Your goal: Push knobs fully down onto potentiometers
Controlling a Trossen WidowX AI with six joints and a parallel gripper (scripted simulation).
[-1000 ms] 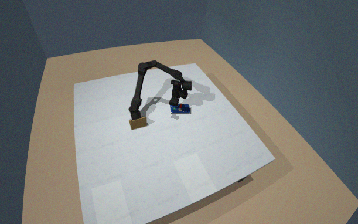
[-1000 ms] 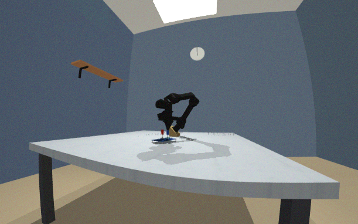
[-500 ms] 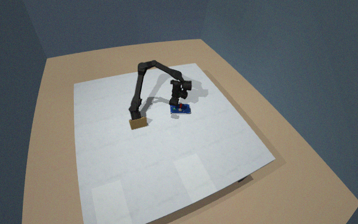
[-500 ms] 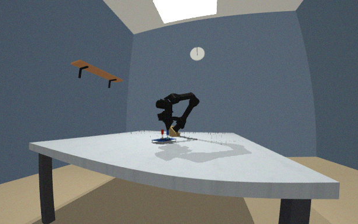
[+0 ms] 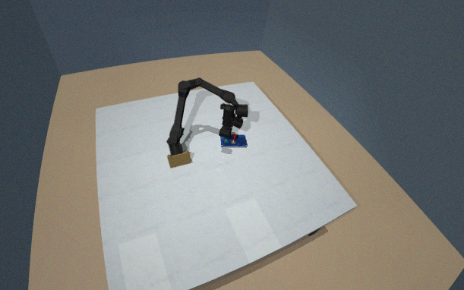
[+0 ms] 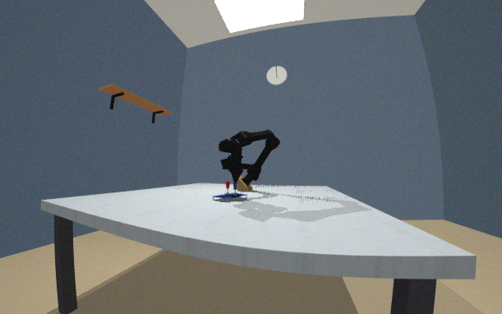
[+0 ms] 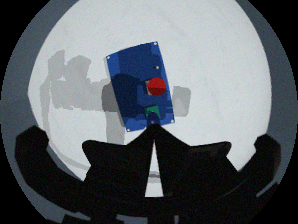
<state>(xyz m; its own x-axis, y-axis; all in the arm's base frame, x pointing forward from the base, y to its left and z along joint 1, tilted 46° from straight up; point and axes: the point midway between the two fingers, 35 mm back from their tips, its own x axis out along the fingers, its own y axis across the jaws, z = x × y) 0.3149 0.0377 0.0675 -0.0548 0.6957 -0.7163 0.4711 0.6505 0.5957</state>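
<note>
The blue circuit board (image 5: 243,143) (image 7: 132,61) stands on short legs on the table. The red knob (image 5: 235,137) (image 6: 227,185) (image 7: 156,86) stands high above the board on its shaft, over a tan potentiometer (image 5: 233,142). The blue knob (image 6: 235,187) (image 7: 153,119) stands over the green potentiometer (image 5: 225,141) (image 7: 152,109), also raised above the board. My gripper (image 6: 235,181) (image 7: 154,127) is shut and empty, with its tips right at the top of the blue knob. Whether they touch it cannot be told. The fingers partly hide that knob in the wrist view.
The arm's tan base block (image 5: 179,160) stands on the white table (image 5: 187,205) (image 6: 260,236), to the left of the board in the top view. The red knob stands close beside the fingers. A shelf (image 6: 136,99) hangs on the wall, far from the arm.
</note>
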